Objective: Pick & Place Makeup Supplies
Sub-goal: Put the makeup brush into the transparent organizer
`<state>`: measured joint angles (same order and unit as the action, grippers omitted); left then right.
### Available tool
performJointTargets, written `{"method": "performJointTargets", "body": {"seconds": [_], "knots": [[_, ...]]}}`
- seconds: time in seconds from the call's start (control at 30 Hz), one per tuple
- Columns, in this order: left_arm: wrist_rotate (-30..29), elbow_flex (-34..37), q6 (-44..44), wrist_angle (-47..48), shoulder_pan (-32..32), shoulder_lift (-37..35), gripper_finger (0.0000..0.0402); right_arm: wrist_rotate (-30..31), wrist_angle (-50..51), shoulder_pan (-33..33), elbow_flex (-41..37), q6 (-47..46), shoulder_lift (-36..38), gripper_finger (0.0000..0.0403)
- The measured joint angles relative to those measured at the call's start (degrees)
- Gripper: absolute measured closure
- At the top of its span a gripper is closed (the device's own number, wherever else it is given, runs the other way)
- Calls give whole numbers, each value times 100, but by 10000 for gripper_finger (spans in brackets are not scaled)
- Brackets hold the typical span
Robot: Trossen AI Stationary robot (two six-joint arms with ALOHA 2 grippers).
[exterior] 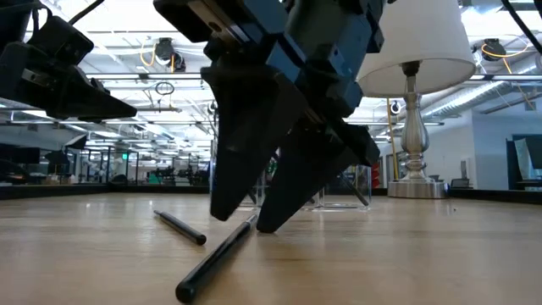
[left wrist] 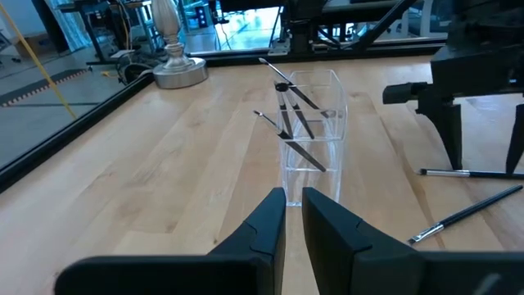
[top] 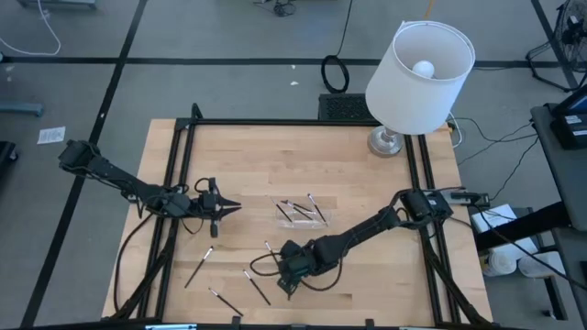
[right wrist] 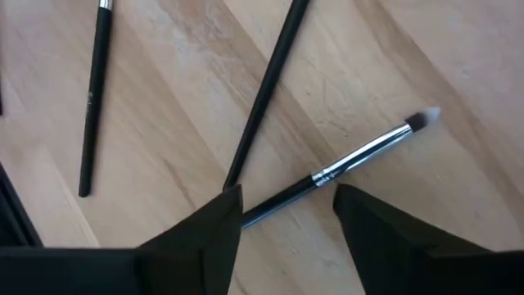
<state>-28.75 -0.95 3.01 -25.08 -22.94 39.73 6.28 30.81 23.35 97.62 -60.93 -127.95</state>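
Note:
Several makeup brushes, thin black sticks with silvery ferrules, lie loose on the wooden table (top: 238,165). My right gripper (right wrist: 286,197) points steeply down near the table's near edge, open. Its fingers stand on either side of the handle of one pale-tipped brush (right wrist: 360,156) that lies flat. A second brush (right wrist: 266,94) ends close beside one fingertip; whether they touch I cannot tell. More brushes lean in the small clear tray (top: 303,213) at mid-table. My left gripper (left wrist: 293,205) hovers left of the tray, pointing at it, with only a narrow slit between its fingers and nothing held.
A white-shaded lamp (top: 417,73) stands at the table's far right. Other loose brushes (top: 200,268) (top: 225,301) lie toward the near left, and one more (right wrist: 94,90) beside my right gripper. A black frame (top: 183,183) runs around the tabletop.

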Motion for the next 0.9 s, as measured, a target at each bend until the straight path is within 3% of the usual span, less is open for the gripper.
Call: {"method": "performJointTargets", "body": {"seconds": [0.3,0.9], "knots": [[0,0,1,-4,0,1,350,10,181,-143,-13,233,-4,210],[-2,0,2,-22,-2,0,350,-60,1222,-266,-13,1594,-469,299]]}}
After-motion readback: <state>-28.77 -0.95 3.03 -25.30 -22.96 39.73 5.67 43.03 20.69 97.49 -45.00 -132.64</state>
